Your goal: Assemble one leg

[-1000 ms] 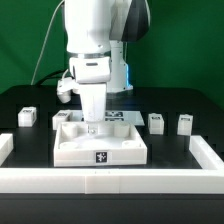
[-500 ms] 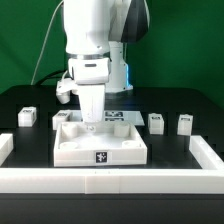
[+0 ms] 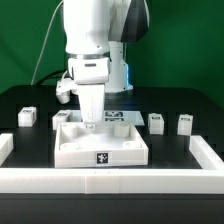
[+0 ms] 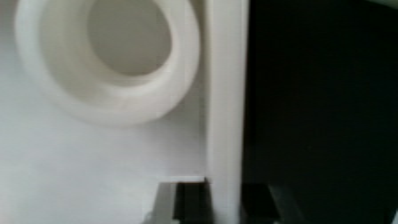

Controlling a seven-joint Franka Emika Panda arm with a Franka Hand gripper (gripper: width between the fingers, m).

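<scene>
Looking at the exterior view, I hang my gripper [image 3: 91,123] low at the back wall of the white tray [image 3: 100,156], with a leg [image 3: 27,117] lying on its side outside it, well off toward the exterior view's left, while the wrist view shows a round socket [image 4: 121,50] close by and the tray's wall running between my two fingers.

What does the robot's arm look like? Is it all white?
Mostly white! The arm is fat and rounded, with smooth shells. It has a black part up high on the exterior view's right and a blue patch lower down on that side. The gripper is a white block that gets narrower toward the jaws. A thin pale cable hangs beside the arm.
</scene>
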